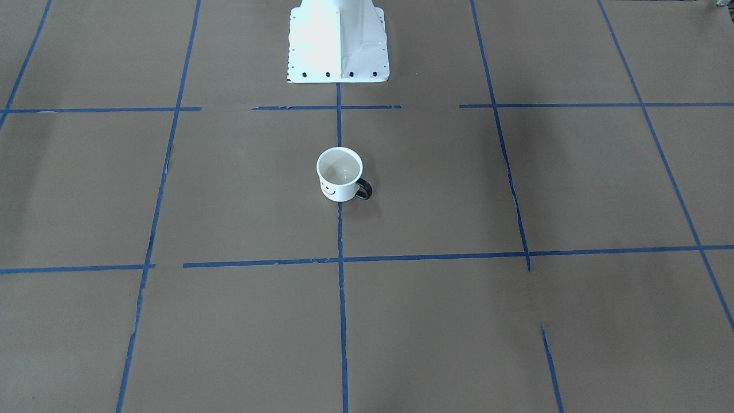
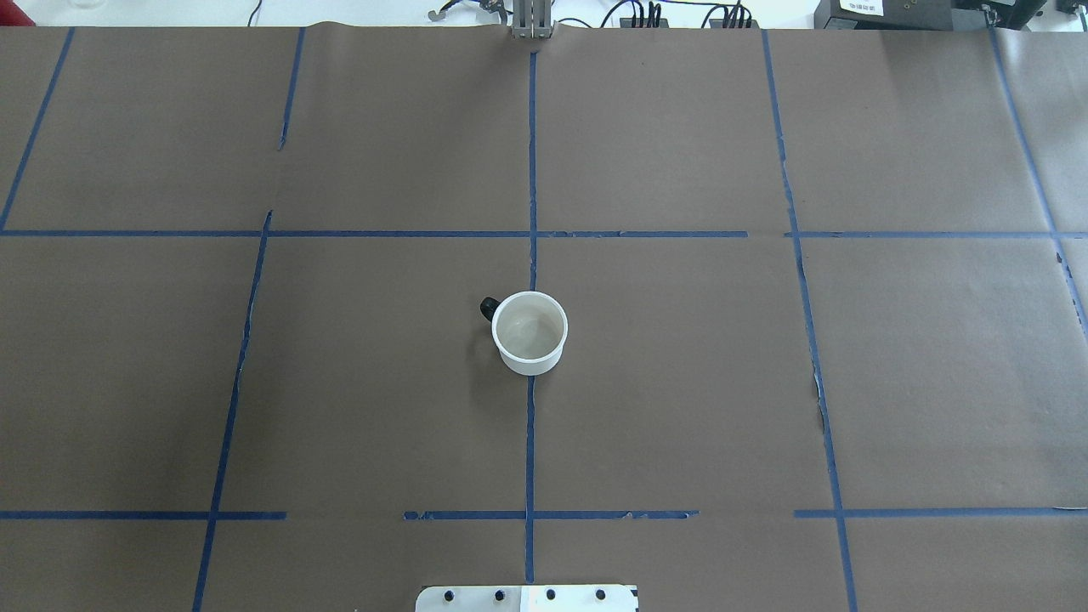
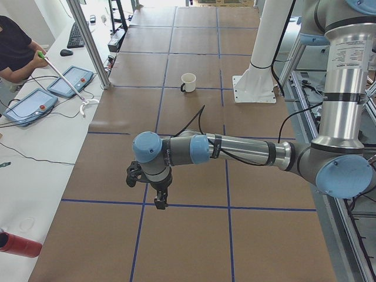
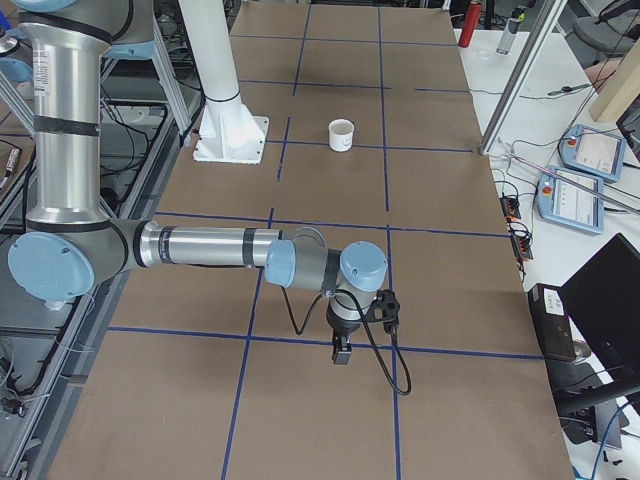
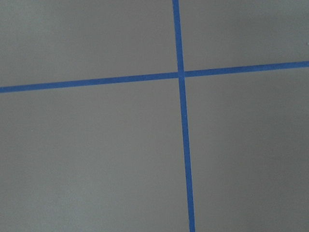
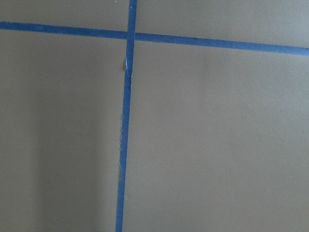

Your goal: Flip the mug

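Observation:
The white mug (image 1: 340,175) stands upright, mouth up, near the middle of the table. Its smiley face shows in the front-facing view, with the black handle to that view's right. It also shows in the overhead view (image 2: 529,333), the left view (image 3: 188,82) and the right view (image 4: 341,134). My left gripper (image 3: 159,203) hangs over the table far from the mug, seen only in the left view. My right gripper (image 4: 341,354) hangs far from the mug, seen only in the right view. I cannot tell if either is open or shut.
The robot's white base (image 1: 338,40) stands behind the mug. Brown paper with blue tape lines (image 2: 531,442) covers the table. An operator (image 3: 14,50) and teach pendants (image 3: 70,81) are at the side bench. A metal post (image 4: 520,75) stands at the table's far edge.

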Action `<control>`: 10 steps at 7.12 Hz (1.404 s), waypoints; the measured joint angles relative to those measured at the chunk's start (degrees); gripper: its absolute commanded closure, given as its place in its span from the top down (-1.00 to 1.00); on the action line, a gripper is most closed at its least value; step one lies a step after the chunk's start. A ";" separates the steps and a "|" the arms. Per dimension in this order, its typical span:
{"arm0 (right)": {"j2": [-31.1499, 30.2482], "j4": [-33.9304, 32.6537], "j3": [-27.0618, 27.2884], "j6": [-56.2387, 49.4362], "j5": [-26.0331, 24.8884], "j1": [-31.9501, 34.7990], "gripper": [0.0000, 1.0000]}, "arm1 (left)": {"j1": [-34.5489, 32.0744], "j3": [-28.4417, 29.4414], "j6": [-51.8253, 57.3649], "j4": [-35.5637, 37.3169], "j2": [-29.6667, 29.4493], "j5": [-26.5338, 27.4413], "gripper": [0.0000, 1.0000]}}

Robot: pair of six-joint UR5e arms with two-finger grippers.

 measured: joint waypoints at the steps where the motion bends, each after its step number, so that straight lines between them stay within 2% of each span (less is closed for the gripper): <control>1: 0.00 0.00 0.00 0.00 0.00 0.00 1.00 | -0.04 -0.26 0.04 0.07 0.03 -0.06 1.00; 10: 0.00 0.00 0.00 0.00 0.00 0.00 1.00 | -0.06 -1.23 -0.04 -0.08 -0.32 -0.19 1.00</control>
